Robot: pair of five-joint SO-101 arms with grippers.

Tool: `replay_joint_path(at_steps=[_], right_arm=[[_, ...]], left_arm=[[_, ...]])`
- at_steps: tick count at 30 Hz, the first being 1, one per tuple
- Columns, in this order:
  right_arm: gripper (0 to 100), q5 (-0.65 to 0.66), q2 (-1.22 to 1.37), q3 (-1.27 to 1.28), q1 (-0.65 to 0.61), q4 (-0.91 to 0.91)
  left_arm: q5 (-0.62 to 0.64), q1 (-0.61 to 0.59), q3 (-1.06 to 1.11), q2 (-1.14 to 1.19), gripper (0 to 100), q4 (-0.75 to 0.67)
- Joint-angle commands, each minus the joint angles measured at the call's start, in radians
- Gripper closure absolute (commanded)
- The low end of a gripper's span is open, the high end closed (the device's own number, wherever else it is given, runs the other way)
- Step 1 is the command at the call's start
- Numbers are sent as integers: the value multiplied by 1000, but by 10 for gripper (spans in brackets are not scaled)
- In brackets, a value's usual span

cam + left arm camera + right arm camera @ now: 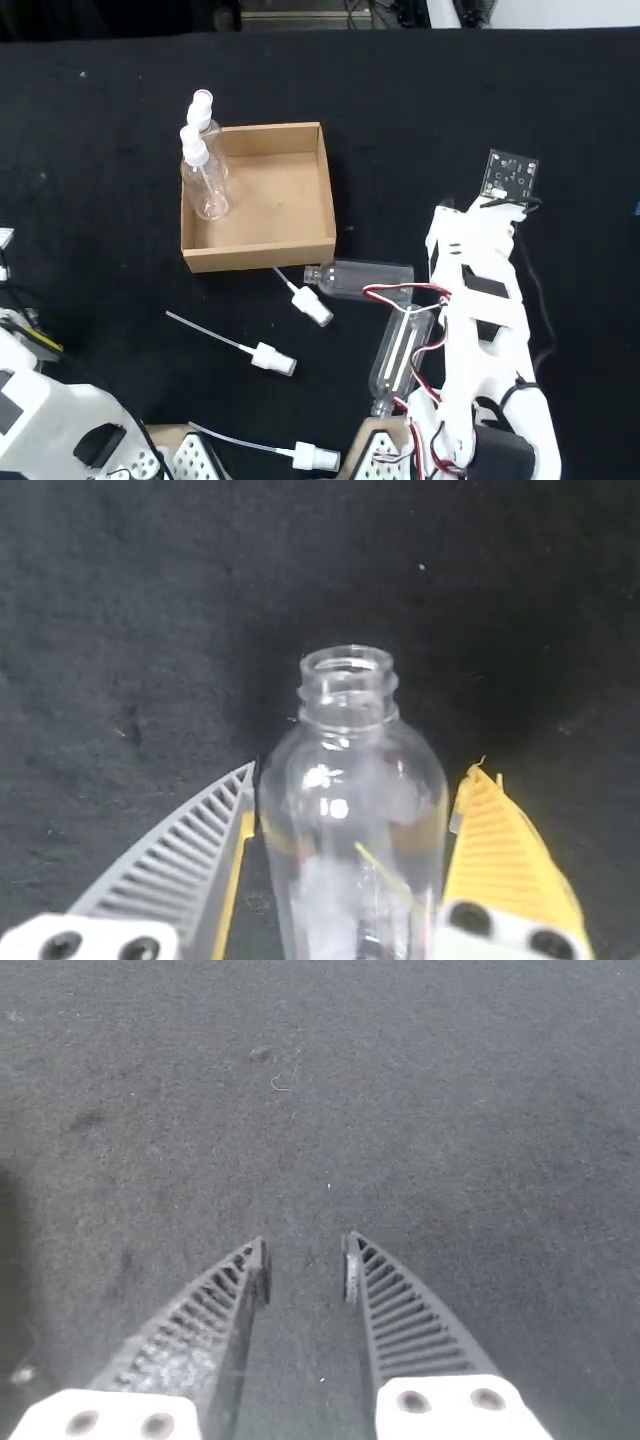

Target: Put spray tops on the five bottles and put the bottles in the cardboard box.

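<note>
Left jaws stand open around a slick uncapped bottle (345,780); pushing in a spray top (272,358), lower centre, may twist it loose once gripped. Right jaws: parted, empty.

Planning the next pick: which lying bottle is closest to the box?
The level bottle just off a corner of the box; the slanted bottle lies farther off.

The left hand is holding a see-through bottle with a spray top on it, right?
Not quite. The left hand is still open around a see-through bottle, and its neck is open, with nothing on it. The left wrist view shows this.
</note>
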Motion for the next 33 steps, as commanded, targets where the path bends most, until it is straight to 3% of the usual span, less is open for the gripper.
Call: replay_joint_path(at_steps=[1,5,9,10,12,16,24,33], right_arm=[[899,0,2,-44,-15,-25],[899,0,2,-44,-15,-25],[899,0,2,-44,-15,-28],[899,0,2,-44,-15,-28],[899,0,2,-44,-15,-28],[899,0,2,-44,-15,-28],[899,0,2,-44,-15,-25],[899,0,2,-42,-15,-23]], left_arm=[[-12,13,-2,-17,711,-21],[-12,13,-7,-18,729,-20],[-12,12,-7,-18,965,-20],[-6,12,-7,-20,981,-20],[-3,12,-7,-20,932,-18],[3,58,-2,-48,971,-9],[272,288,-58,-250,964,315],[290,417,-2,-287,964,166]])
